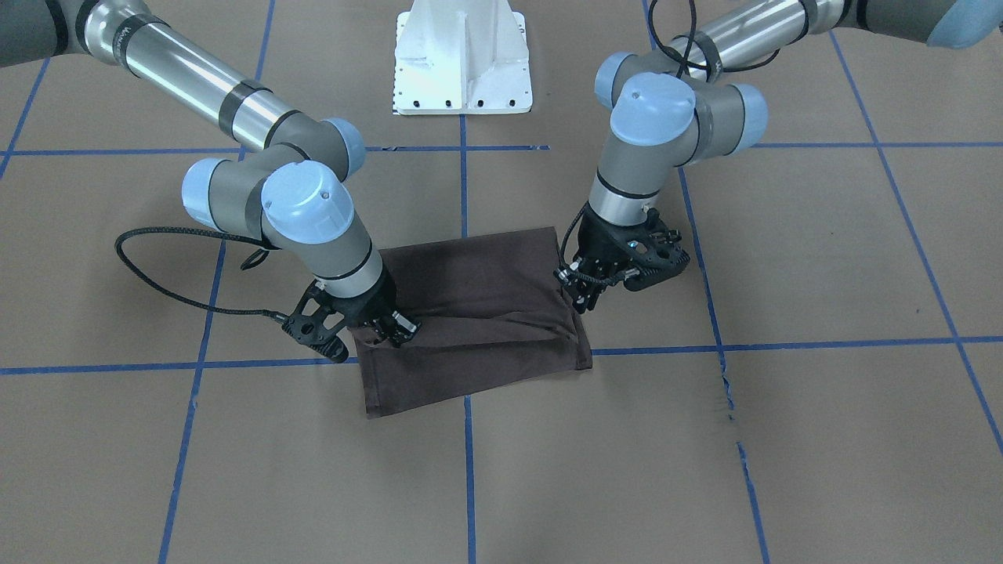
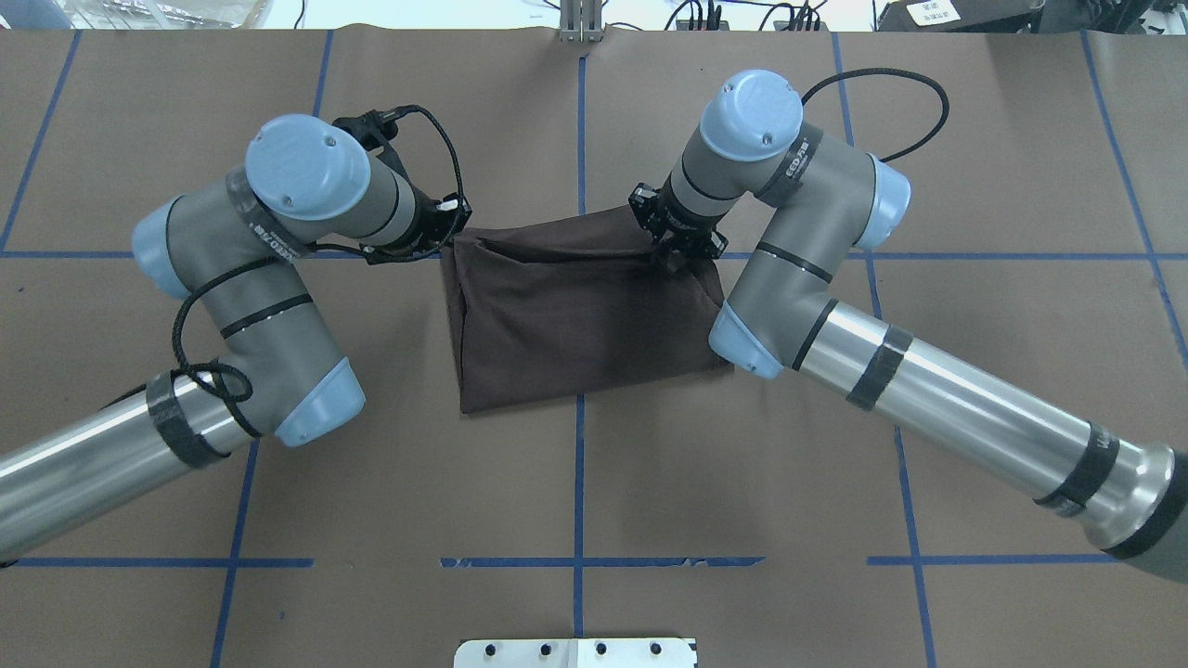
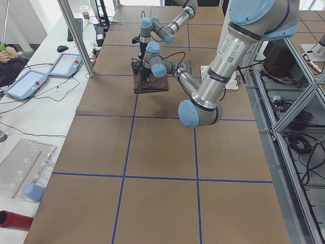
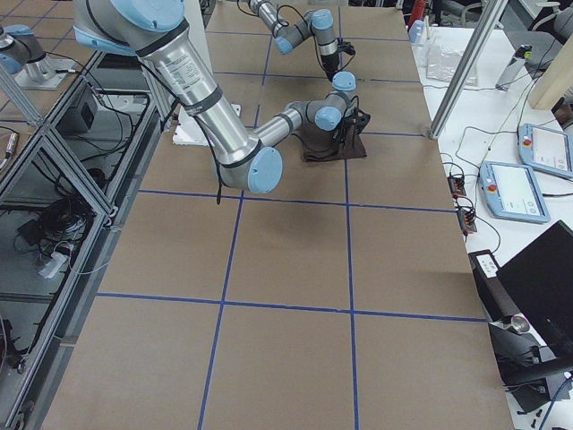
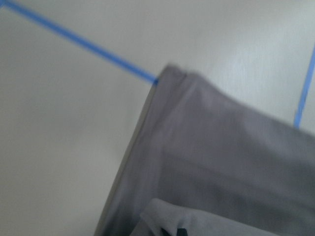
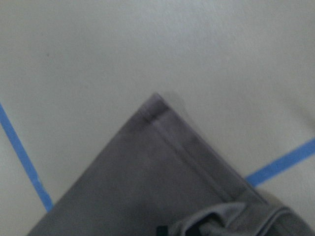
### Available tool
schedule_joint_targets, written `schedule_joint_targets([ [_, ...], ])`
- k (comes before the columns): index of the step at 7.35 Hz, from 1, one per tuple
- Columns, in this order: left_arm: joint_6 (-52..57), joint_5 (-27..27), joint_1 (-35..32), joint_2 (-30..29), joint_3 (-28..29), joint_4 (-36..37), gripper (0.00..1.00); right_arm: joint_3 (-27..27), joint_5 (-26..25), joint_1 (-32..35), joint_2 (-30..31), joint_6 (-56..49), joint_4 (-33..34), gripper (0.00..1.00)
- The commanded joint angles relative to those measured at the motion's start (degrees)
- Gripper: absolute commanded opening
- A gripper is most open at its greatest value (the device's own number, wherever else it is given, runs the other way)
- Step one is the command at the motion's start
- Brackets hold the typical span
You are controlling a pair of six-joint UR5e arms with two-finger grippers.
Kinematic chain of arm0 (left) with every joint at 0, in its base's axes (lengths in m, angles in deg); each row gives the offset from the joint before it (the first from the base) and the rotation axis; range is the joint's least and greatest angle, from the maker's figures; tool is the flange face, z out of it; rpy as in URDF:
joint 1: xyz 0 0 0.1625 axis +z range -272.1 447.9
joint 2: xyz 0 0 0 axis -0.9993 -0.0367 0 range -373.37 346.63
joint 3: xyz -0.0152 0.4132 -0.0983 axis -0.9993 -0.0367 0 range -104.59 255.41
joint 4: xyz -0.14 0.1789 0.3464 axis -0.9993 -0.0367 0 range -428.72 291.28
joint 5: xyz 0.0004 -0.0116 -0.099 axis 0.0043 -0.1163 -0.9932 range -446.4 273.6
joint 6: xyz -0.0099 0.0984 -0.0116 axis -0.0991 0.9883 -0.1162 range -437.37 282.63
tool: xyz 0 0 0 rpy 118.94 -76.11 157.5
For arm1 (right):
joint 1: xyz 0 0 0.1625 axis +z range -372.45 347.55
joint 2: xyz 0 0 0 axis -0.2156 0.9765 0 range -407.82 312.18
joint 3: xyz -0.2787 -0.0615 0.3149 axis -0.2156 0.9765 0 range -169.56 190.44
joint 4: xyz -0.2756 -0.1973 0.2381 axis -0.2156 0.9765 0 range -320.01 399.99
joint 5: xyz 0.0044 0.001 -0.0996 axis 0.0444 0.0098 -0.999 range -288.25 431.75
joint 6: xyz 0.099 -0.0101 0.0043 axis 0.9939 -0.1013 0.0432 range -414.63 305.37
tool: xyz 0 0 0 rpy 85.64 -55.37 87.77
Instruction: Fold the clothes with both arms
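Brown paper covers your table point(image 1: 823, 258), crossed by blue tape lines point(image 1: 783, 345). Your dark brown T-shirt point(image 1: 478, 290) lies folded into a rectangle at the middle, apart from the white pedestal point(image 1: 462, 63). Your left gripper point(image 1: 584, 296) is down at one short edge, fingers pinching a raised bit of cloth. Your right gripper point(image 1: 389, 327) is at the opposite edge, nipping the fabric too. A crease runs across the shirt between them. Both wrist views are blurry, but they show cloth bunched up at the fingertips.
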Motion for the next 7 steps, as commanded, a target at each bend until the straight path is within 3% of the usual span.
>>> schedule_joint_targets([
  [1,7.1,0.0,-3.5,-1.6,4.8,-3.5,1.00,3.6,0.6,4.1,-1.6,-5.5,-1.0,1.00],
  [4,8.6,-1.6,-4.9,-1.7,4.0,-3.1,1.00,3.6,4.7,9.0,-2.3,-11.8,-0.3,1.00],
  [5,14.4,-6.0,-8.1,0.0,0.7,-2.3,1.00,3.5,7.0,12.5,-1.6,-20.4,2.8,1.00],
  [6,20.9,-9.1,-11.7,5.9,-5.5,-0.4,1.00,3.1,9.4,16.7,-0.9,-33.1,9.5,1.00],
  [7,32.6,-12.1,-16.7,9.4,-8.8,2.3,1.00,0.6,9.7,20.1,3.1,-45.8,13.7,1.00],
])
